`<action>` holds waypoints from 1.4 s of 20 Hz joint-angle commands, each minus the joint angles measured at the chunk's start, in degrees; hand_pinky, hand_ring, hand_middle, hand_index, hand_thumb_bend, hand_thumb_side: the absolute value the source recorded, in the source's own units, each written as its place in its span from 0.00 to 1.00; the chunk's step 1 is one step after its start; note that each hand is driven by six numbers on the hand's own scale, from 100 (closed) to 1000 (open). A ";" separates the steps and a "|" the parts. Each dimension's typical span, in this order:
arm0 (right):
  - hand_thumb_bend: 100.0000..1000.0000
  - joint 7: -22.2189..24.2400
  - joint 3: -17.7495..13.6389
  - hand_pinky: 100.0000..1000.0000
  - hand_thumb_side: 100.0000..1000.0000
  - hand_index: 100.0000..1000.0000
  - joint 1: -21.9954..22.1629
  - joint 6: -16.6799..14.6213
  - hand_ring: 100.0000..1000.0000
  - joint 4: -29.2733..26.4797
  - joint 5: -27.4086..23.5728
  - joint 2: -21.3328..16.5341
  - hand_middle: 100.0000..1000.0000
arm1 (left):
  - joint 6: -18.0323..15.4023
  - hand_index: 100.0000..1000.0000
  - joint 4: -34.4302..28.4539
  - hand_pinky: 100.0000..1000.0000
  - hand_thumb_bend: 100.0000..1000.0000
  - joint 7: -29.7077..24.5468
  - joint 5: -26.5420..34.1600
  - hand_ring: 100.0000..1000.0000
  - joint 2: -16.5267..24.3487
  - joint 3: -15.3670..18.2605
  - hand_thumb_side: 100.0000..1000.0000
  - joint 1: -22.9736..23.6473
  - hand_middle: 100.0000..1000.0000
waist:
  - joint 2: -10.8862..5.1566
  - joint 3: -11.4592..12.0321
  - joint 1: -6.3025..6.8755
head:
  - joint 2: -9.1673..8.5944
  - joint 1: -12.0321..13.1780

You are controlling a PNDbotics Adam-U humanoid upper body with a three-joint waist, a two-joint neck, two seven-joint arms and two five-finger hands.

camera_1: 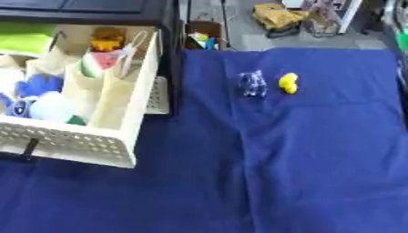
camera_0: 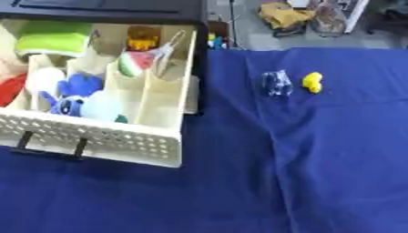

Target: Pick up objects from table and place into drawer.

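Only a part of your right arm shows, at the right edge of the right eye view, so you cannot tell how the fingers stand.

On your left the cream drawer (camera_0: 119, 143) is pulled out over the blue tablecloth (camera_0: 239, 191), with its perforated front wall nearest you and a dark handle (camera_0: 48, 148) on that wall. Dividers split it into several compartments. In the near left compartment lies a blue plush toy (camera_0: 72, 93), with a pale round object (camera_0: 102, 107) just beside it on the right. Farther back on the left sits a green object (camera_0: 52, 38). A red thing (camera_0: 9, 88) shows at the left edge. In a middle compartment you can see a watermelon-slice toy (camera_0: 134, 63), red with a green rim, and behind it a small orange-yellow item (camera_0: 142, 40) in the back compartment. The right-hand near compartment shows only its cream floor.

On the cloth, well apart from the drawer to your right, 2 things remain. A small yellow toy (camera_0: 312, 82), too blurred to name more closely, lies toward the far side. Just beside it on its left is a clear, bluish object (camera_0: 276, 83), perhaps a wrapper or small transparent piece. The 2 sit near each other but do not touch.

Beyond the table's far edge you can see floor and a yellow heap (camera_0: 285, 14).
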 commanded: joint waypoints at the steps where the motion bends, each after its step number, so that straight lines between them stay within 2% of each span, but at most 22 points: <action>1: 0.23 2.77 3.40 0.82 1.00 0.92 -3.13 2.71 0.85 4.23 0.14 -1.81 0.80 | -0.05 0.69 -0.73 0.21 0.16 -0.26 0.41 0.31 0.83 -0.12 1.00 -0.32 0.48 | -1.60 -0.03 0.08 | -0.61 0.05; 6: 0.37 7.22 5.49 0.83 1.00 0.93 -6.96 7.16 0.86 11.47 0.59 1.35 0.81 | 0.13 0.69 -0.73 0.21 0.16 -0.31 0.49 0.31 0.78 -0.10 1.00 -0.07 0.48 | -1.84 0.09 0.09 | -0.54 -0.13; 10: 0.41 10.79 6.27 0.84 1.00 0.94 -9.97 10.71 0.87 17.27 2.06 4.48 0.82 | 0.22 0.69 -0.73 0.21 0.16 -0.33 0.56 0.31 0.65 -0.21 1.00 -0.05 0.48 | -1.94 0.14 0.16 | -0.71 -0.30; 13: 0.41 13.36 6.20 0.84 1.00 0.94 -11.48 11.73 0.88 21.44 3.77 6.46 0.83 | 0.24 0.69 -0.73 0.21 0.16 -0.33 0.59 0.31 0.61 -0.26 1.00 -0.01 0.48 | -1.98 0.26 0.23 | -0.79 -0.65; 17: 0.43 16.76 5.22 0.84 1.00 0.95 -12.54 10.07 0.89 26.98 7.02 8.13 0.84 | 0.24 0.69 -0.73 0.21 0.16 -0.38 0.69 0.31 0.49 -0.32 1.00 -0.05 0.48 | -1.86 0.42 0.28 | -1.12 -0.97; 22: 0.50 20.91 3.79 0.85 1.00 0.95 -13.68 6.39 0.89 33.72 11.08 9.91 0.84 | 0.29 0.69 -0.73 0.21 0.16 -0.44 0.77 0.31 0.20 -0.36 1.00 -0.13 0.48 | -1.52 0.54 0.46 | -1.41 -1.09; 28: 0.50 26.13 1.58 0.85 1.00 0.95 -16.76 1.56 0.89 42.21 16.30 11.22 0.83 | 0.27 0.69 -0.73 0.21 0.16 -0.48 0.78 0.31 0.10 -0.35 1.00 -0.06 0.48 | -1.54 0.57 0.63 | -1.38 -1.13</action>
